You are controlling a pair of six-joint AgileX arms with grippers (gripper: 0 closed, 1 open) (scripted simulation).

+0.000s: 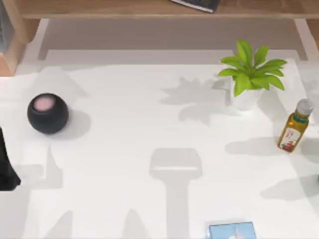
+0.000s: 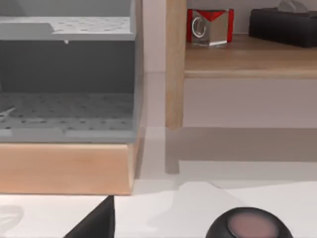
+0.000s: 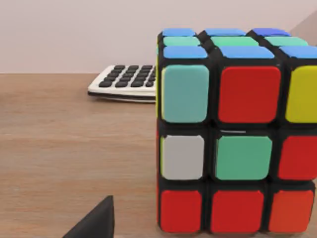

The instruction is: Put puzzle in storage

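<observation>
The left arm [image 1: 6,167] is a plain matte black.

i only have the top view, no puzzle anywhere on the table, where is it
Observer: The puzzle cube stands on a wooden shelf surface, close in front of the right wrist camera.
Operator: anything near it
Observer: A calculator lies on the same wood, behind the cube.
Operator: and what does the left wrist see
Observer: A grey storage rack in a wooden frame, with a red and clear block on the shelf beside it.
</observation>
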